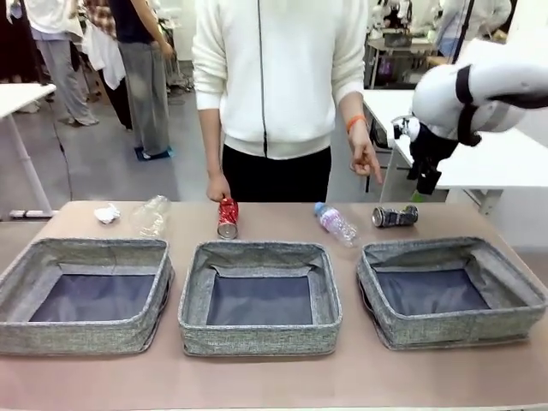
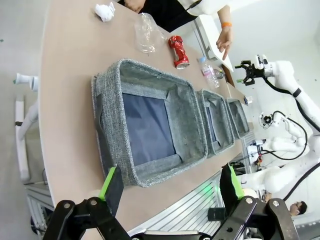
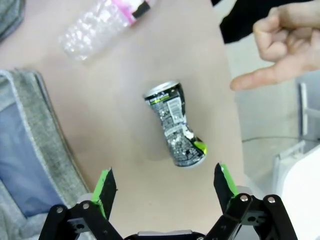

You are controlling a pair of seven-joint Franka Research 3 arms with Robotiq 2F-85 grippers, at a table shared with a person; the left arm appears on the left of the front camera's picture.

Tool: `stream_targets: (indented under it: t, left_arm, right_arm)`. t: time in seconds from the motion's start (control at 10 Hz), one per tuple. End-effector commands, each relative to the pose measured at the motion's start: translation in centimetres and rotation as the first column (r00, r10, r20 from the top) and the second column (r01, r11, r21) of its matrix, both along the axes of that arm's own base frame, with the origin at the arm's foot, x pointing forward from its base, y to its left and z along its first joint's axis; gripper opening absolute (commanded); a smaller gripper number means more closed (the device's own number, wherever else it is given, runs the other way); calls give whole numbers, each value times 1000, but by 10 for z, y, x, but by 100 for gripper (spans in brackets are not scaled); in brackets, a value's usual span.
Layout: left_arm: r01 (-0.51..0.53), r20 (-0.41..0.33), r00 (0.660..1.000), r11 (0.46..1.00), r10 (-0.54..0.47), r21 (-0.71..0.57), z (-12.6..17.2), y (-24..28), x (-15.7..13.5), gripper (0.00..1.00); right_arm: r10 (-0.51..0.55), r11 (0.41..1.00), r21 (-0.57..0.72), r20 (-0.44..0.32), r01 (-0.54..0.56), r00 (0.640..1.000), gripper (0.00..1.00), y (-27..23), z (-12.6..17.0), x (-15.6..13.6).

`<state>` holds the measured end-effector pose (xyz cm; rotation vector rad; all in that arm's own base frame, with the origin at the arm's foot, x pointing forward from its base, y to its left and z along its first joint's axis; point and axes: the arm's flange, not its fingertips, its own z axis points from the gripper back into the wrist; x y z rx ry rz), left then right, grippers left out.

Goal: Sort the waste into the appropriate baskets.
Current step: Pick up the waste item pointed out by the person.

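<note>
Baskets [image 1: 259, 341] up front; beyond the right one the dented black-and-silver can [image 3: 175, 125] lies sideways on the worktop [image 1: 274, 377], right pincer [image 3: 164, 174] wide open and empty above it. Looks light, slick, crushable: pinch its waist gently.

Woven fabric baskets [image 1: 260, 334], glossy dented metal can [image 3: 176, 124]

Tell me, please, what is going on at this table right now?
Waste sorting looks about to begin. The right gripper hangs open above the black-and-silver can, at which the person's hand points. The left gripper is open too and holds nothing. The red can, bottle, clear container and paper ball lie on the table beyond the left basket, middle basket and right basket, none of which has waste in it yet.
</note>
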<state>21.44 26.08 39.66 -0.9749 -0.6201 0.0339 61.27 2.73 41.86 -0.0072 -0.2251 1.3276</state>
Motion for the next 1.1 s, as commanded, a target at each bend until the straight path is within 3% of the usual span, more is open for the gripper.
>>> stream_targets:
  t: [0.0, 0.2, 0.6, 0.7, 1.0]
  left_arm:
    - [3, 31, 1000, 1000, -3, -8, 1, 0, -1, 100]
    - [3, 31, 1000, 1000, -3, -8, 1, 0, -1, 100]
    - [3, 31, 1000, 1000, -3, -8, 1, 0, -1, 100]
    - [3, 31, 1000, 1000, -3, -8, 1, 0, -1, 100]
    - [3, 31, 1000, 1000, -3, -8, 1, 0, -1, 100]
  right_arm:
    - [37, 997, 64, 43, -39, 998, 100, -7, -12, -4]
    - [69, 986, 144, 73, -79, 995, 100, -16, -35, 6]
    - [96, 981, 157, 126, -116, 987, 100, -21, -87, 23]
    - [56, 991, 119, 69, -64, 996, 100, -20, -104, 29]
    - [37, 980, 195, 59, -48, 998, 100, -17, -123, 34]
